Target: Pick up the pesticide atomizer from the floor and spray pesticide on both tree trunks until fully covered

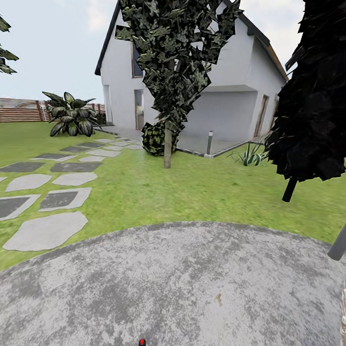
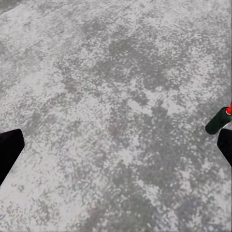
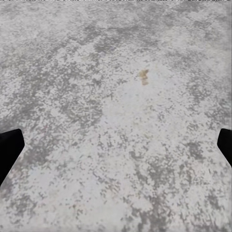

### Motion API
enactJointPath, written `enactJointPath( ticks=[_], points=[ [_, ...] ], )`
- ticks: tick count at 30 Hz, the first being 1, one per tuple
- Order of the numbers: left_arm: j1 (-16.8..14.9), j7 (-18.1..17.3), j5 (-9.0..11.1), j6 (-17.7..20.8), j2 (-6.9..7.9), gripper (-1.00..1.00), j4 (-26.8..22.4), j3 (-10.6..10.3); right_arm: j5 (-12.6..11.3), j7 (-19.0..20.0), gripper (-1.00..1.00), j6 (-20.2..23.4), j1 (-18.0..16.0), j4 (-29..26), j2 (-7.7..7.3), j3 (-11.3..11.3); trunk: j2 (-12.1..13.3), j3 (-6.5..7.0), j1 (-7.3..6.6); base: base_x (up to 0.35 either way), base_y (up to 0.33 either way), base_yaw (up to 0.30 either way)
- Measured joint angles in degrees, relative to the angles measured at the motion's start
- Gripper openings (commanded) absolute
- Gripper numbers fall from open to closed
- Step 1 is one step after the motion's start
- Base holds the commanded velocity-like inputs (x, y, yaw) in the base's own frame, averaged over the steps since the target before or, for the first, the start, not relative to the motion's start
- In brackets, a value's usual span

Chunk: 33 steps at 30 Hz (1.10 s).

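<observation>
- 2 trees in the head view: farther tree (image 1: 172, 51) at upper centre with a thin bare trunk (image 1: 168, 142); a second, darker tree (image 1: 319, 99) fills the right edge, its trunk (image 1: 290, 190) leaning.
- White house (image 1: 223, 94) behind them, upper centre; fence (image 1: 19, 111) and broad-leaved plant (image 1: 70, 114) at left.
- Lawn (image 1: 192, 189) across the middle; stepping stones (image 1: 48, 230) run up the left side.
- Grey round paved patch (image 1: 187, 285) takes the whole lower half; both wrist views look down on it.
- Pesticide atomizer (image 1: 142, 345) at bottom centre edge of the head view, dark with a red spot, lying on the paving, not on grass.
- Key relation: in the left wrist view the atomizer (image 2: 220, 120) sits at the right edge, just beside one dark fingertip (image 2: 225, 145), outside the finger gap. Long axis slants, red tip toward the upper right.
- Left arm judged nearer; needs a sideways shift to centre on the bottle.
- Left gripper (image 2: 116, 150): fingers spread wide, nothing held.
- Right gripper (image 3: 116, 150): also wide, nothing held, over bare paving with a small tan fleck (image 3: 143, 75).
</observation>
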Motion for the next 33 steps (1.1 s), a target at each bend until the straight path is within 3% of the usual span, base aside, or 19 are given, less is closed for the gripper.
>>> enactJointPath(
  ticks=[5,12,24,33],
  points=[
    [-2.74,0.0,-0.05,0.12,-0.07,1.0,0.0,0.92,-0.07,0.0,1.0,0.05,0.0,-1.07,0.0,-0.06,0.0,0.0,0.0,0.0,0.0,0.0],
    [-6.43,0.0,-0.05,0.19,-0.04,1.0,0.1,1.3,-0.08,-0.12,1.0,0.1,-0.07,-7.64,0.02,-0.08,0.0,0.0,0.0,0.0,0.0,0.0],
    [-6.12,-0.49,-0.21,-0.11,0.13,1.0,0.47,1.18,-0.01,-0.04,1.0,0.14,-0.07,-9.54,-0.06,-0.13,0.0,0.0,0.0,0.0,0.0,0.0],
    [-6.09,-0.23,-0.25,0.01,0.45,1.0,0.93,1.32,0.0,0.09,1.0,0.09,-0.06,-9.5,0.0,-0.08,-3.59,-1.67,1.97,0.0,0.0,0.0]
  ],
)
